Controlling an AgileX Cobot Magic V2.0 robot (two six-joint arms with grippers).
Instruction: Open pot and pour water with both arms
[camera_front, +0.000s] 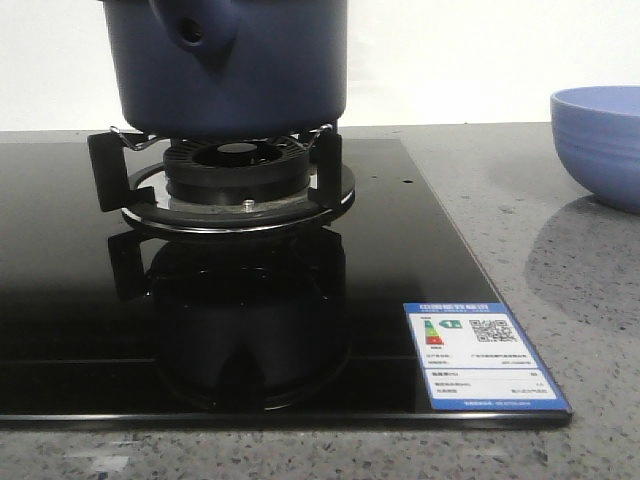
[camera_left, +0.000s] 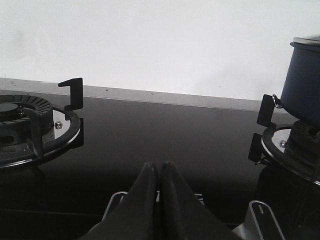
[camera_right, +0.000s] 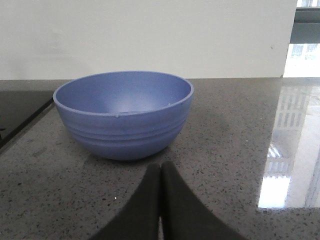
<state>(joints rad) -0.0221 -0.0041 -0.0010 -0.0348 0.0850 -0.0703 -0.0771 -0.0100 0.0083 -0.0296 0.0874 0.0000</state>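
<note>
One pot (camera_front: 228, 68) is in view: dark navy, smooth-sided, with a rounded handle stub pierced by a small hole facing the front camera. It sits on the black pan supports of one burner (camera_front: 238, 185), the right-hand one on the glossy black cooktop (camera_front: 60, 300). A second burner (camera_left: 22, 125), bare of any vessel, shows in the left wrist view, so there are two burners in all. One light-blue ribbed bowl (camera_right: 123, 114) stands on the speckled grey stone surface (camera_right: 235, 150) beyond the cooktop's right edge, well apart from the pot. One energy label (camera_front: 483, 357) is stuck at the cooktop's front right corner.

Two end effectors are visible, each only in its own wrist view. The left end effector (camera_left: 160, 172) has its fingers pressed together with nothing between them; it hangs over the bare glass between the two burners. The pot (camera_left: 303, 82) lies off to one side of it, beyond the nearer pan support, not touching. The right end effector (camera_right: 160, 175) is likewise pressed together and empty, low over the stone surface just in front of the bowl, near but not in contact. The pot does not show in the right wrist view, only a sliver of the cooktop's edge.

Whether the pot carries a lid cannot be told; its top is cut off in the front view.
</note>
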